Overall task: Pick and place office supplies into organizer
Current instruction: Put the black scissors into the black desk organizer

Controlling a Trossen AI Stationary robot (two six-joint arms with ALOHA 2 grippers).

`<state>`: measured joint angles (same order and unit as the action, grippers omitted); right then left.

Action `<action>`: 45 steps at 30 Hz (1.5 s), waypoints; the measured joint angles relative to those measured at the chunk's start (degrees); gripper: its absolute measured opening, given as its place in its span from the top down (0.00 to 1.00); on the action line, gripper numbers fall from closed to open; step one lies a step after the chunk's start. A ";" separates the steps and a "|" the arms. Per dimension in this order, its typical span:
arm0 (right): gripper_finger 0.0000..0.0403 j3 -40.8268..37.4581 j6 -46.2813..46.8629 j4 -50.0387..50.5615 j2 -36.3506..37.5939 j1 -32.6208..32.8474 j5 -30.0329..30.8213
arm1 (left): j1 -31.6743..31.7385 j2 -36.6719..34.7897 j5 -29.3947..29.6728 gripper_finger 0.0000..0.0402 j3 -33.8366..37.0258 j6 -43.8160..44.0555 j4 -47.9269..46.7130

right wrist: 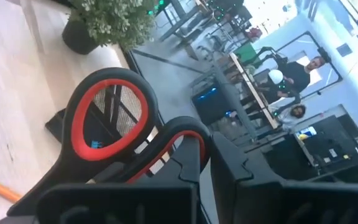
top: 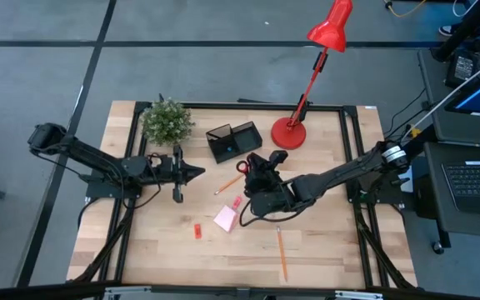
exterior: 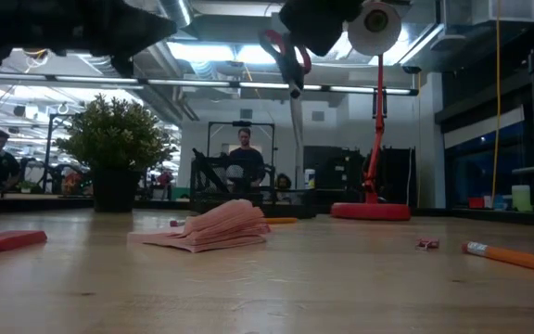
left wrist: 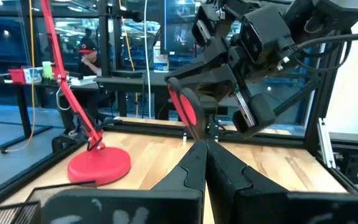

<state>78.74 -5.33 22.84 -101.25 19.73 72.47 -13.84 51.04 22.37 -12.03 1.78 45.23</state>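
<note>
The red-handled scissors (right wrist: pixel 107 118) are in my right gripper (top: pixel 255 169), lifted over the table's middle, just near of the black organizer (top: pixel 233 140). In the low view the scissors (exterior: pixel 284 54) hang high above the wood. My left gripper (top: pixel 197 172) hovers shut and holding nothing to the left of them, pointing at the right gripper. Flat on the table lie a pink note pad (top: pixel 226 218), a small red block (top: pixel 197 231), an orange pencil (top: pixel 282 254) and a second pencil (top: pixel 227 184). My right gripper pinches the scissors between its two fingers at the smaller handle loop (right wrist: pixel 182 142). Both red loops stick out past the fingertips (right wrist: pixel 229 165). The scissors are lifted clear of the table; the gripper hides the blades in its own wrist view.
A red desk lamp stands on its round base (top: pixel 288 133) right of the organizer, its arm leaning to the far right. A green potted plant (top: pixel 167 122) stands at the far left. People sit and stand in the room beyond the table (exterior: pixel 244 158).
</note>
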 joint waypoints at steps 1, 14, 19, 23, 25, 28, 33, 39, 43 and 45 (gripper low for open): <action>0.97 0.00 -0.72 -0.63 0.00 0.02 -0.04 | 0.01 0.52 0.02 0.99 -0.57 0.00 0.00; 0.97 0.00 -14.88 -13.86 0.00 -0.11 -0.01 | 0.06 13.60 0.02 0.99 -11.16 -3.61 0.02; 0.97 0.00 -17.13 -14.96 0.00 -0.11 -0.02 | 0.06 16.93 0.02 0.92 -14.27 -7.56 0.00; 0.97 0.00 -17.30 -14.94 0.00 -0.11 -0.02 | 0.06 17.78 0.07 0.81 -15.56 -8.37 0.02; 0.97 0.00 -17.30 -14.96 0.00 -0.11 -0.02 | 0.06 17.80 1.01 0.76 -15.79 -6.33 -0.05; 0.97 0.00 -17.43 -14.96 0.00 -0.11 -0.02 | 0.06 17.77 3.09 0.69 -15.89 -1.80 0.01; 0.97 0.00 -17.46 -14.96 0.00 -0.11 -0.04 | 0.98 17.78 3.58 0.62 -15.89 2.64 0.00; 0.97 0.00 -17.94 -15.82 0.00 -0.11 -0.03 | 3.88 19.39 1.05 0.59 -15.89 8.53 0.44; 0.97 0.00 -18.11 -15.81 0.00 -0.11 -0.04 | 4.93 20.83 -2.17 0.60 -15.89 9.53 3.15; 0.97 0.00 -18.16 -15.79 0.00 -0.11 -0.04 | 5.64 21.25 -1.86 0.60 -15.89 9.53 4.17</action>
<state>78.74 -23.49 7.05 -101.25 19.62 72.42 -8.20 72.29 20.51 -27.92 11.31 49.40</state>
